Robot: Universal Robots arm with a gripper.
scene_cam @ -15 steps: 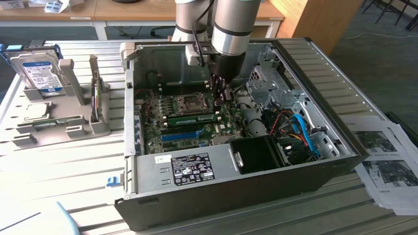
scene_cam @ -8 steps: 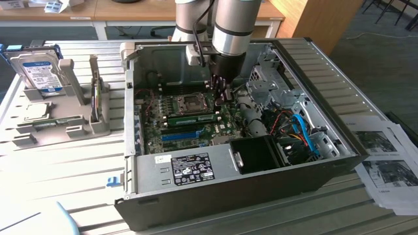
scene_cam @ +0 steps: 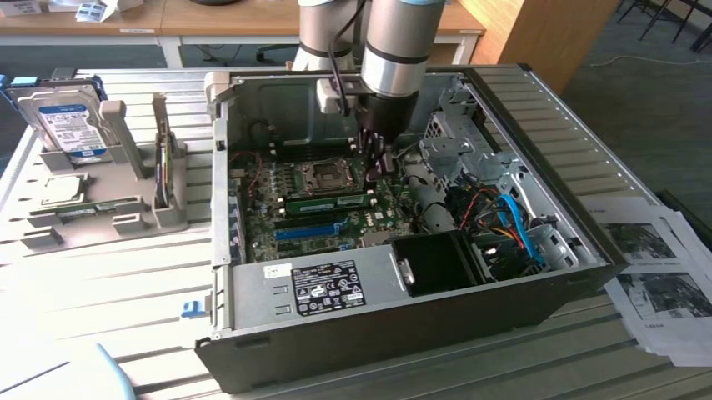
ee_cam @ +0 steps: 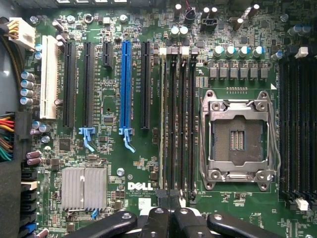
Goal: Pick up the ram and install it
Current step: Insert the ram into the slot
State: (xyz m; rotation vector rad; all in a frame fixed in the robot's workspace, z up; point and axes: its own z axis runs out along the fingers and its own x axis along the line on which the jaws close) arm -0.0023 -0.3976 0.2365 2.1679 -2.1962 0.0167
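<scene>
My claw (scene_cam: pixel 382 163) is down inside the open computer case (scene_cam: pixel 562 146), hanging over the motherboard (ee_cam: pixel 111 106). In the wrist view my two fingers (ee_cam: pixel 157 214) are pressed together with no gap between the tips and nothing pinched in them, so the claw (ee_cam: pixel 168 199) is fully closed and empty.

The ram (scene_cam: pixel 328 202) is on the board, standing on edge in a slot. In the exterior view it is a long green stick at six o'clock from the processor socket (scene_cam: pixel 328 173) and at twelve o'clock from the long blue slot (scene_cam: pixel 306 231). My claw is at about two o'clock from the stick, near its end. In the wrist view I look straight down on the ram (ee_cam: pixel 163 124) and see it as one thin pale edge in the outermost of the four memory slots beside the processor socket (ee_cam: pixel 237 139), on the side toward the blue slot (ee_cam: pixel 125 84). My fingertips sit just past one end of that bank of slots, close to the stick's end. I cannot tell whether they touch it, nor whether its latches have closed.

In the exterior view, at nine o'clock from the case and well apart from it, a grey holder (scene_cam: pixel 125 218) stands on the table, with a blue-labelled hard drive (scene_cam: pixel 67 125) upright at its back. At four o'clock from the case lie some printed sheets (scene_cam: pixel 656 275)
</scene>
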